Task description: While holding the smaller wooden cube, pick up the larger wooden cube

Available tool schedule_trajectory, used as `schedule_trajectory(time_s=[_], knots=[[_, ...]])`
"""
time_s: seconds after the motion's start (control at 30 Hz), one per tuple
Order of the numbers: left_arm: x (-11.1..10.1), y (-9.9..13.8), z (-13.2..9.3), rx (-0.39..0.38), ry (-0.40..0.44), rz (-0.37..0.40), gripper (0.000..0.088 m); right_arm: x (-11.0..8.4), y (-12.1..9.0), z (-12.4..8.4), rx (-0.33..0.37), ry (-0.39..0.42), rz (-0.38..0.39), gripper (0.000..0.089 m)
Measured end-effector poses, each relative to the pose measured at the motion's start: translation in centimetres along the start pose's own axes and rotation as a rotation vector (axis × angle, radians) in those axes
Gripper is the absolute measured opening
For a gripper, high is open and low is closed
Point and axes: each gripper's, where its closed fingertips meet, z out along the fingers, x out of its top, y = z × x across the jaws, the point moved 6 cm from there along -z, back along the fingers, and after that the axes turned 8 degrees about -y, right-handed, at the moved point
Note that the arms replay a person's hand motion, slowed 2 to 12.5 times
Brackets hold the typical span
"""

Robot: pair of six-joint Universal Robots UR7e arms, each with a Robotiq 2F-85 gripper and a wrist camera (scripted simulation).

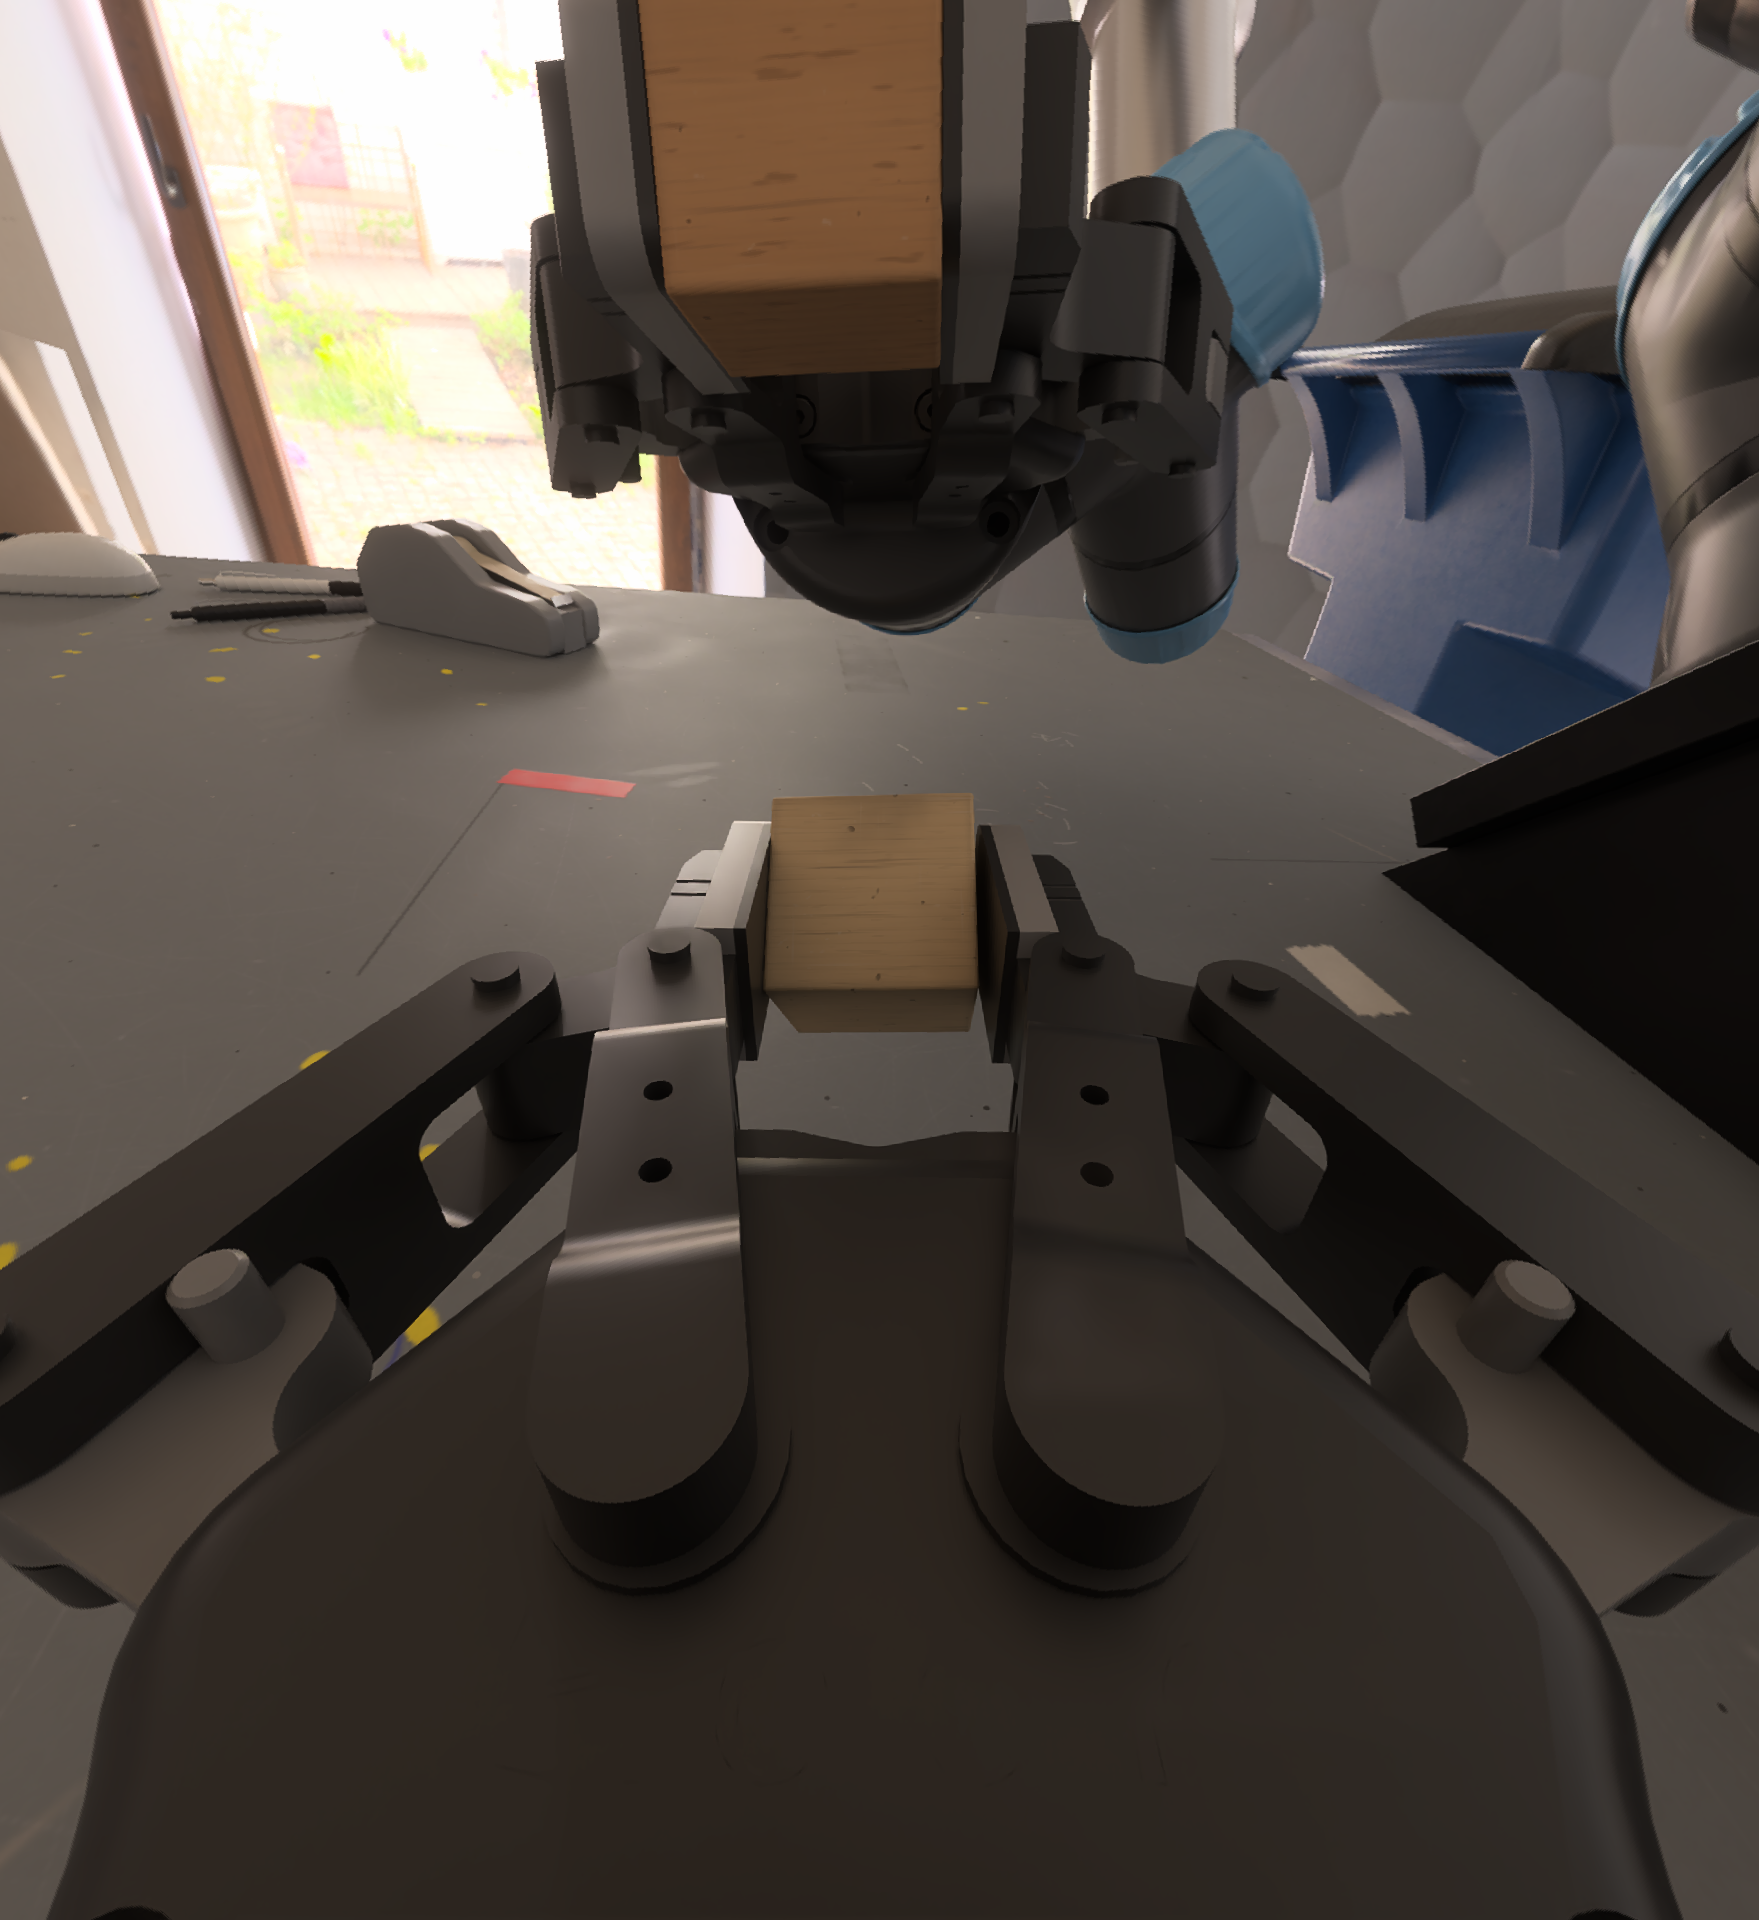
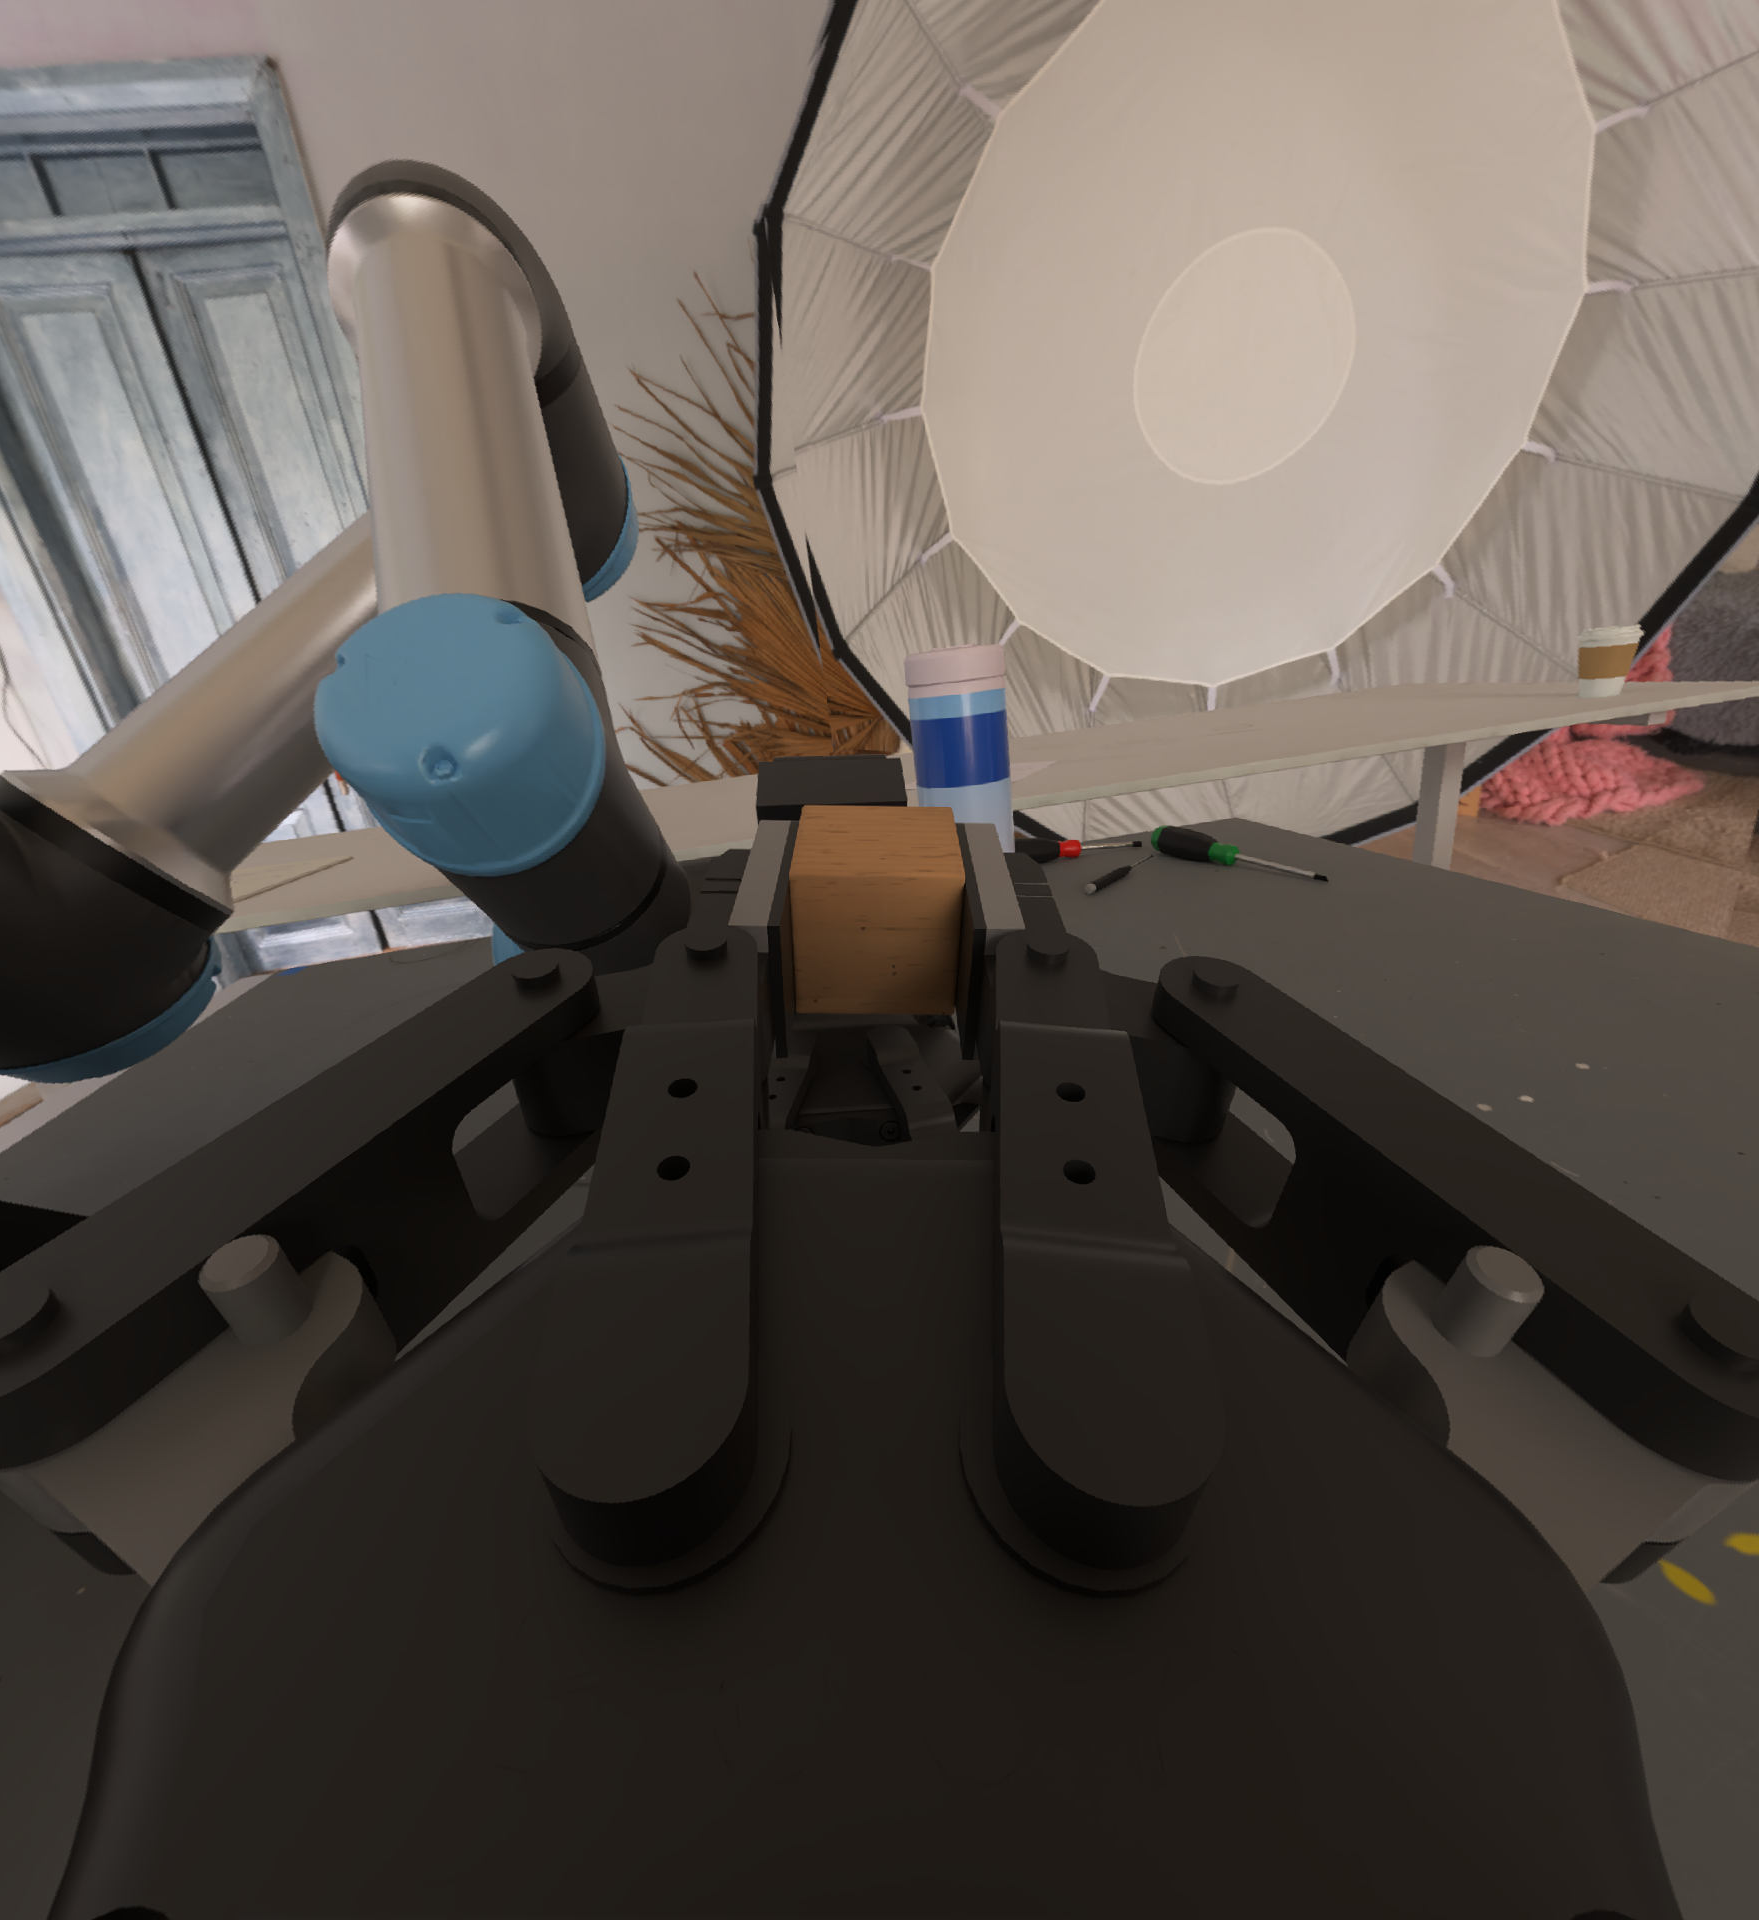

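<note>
My left gripper (image 1: 873, 914) is shut on the larger wooden cube (image 1: 870, 899), which is pale, and holds it a little above the dark grey table (image 1: 231, 831). My right gripper (image 2: 876, 904) is shut on the smaller wooden cube (image 2: 875, 914), which is darker orange-brown. In the left wrist view the smaller cube (image 1: 797, 187) hangs high and close, straight ahead, clamped between the right gripper's fingers (image 1: 974, 208). The left arm (image 2: 459, 727) crosses the left side of the right wrist view.
At the table's far left lie a tape dispenser (image 1: 480, 592), pens (image 1: 272, 603) and a white mouse (image 1: 64, 566). A blue bin (image 1: 1457, 540) and a black box (image 1: 1685, 883) stand right. A blue-and-white canister (image 2: 958, 738) and screwdrivers (image 2: 1197, 847) lie beyond.
</note>
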Motion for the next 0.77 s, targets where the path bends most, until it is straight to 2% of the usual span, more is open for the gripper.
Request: schedule_trajectory(time_s=[0.43, 0.77], knots=[[-0.54, -0.41, 0.18, 0.023, -0.030, -0.004, 0.0334, -0.48, 0.01, 0.43, -0.050, -0.055, -0.052, 0.0250], [-0.14, -0.48, -0.13, 0.030, -0.009, 0.008, 0.0334, -0.23, 0.10, 0.26, -0.021, -0.002, -0.024, 0.0250]])
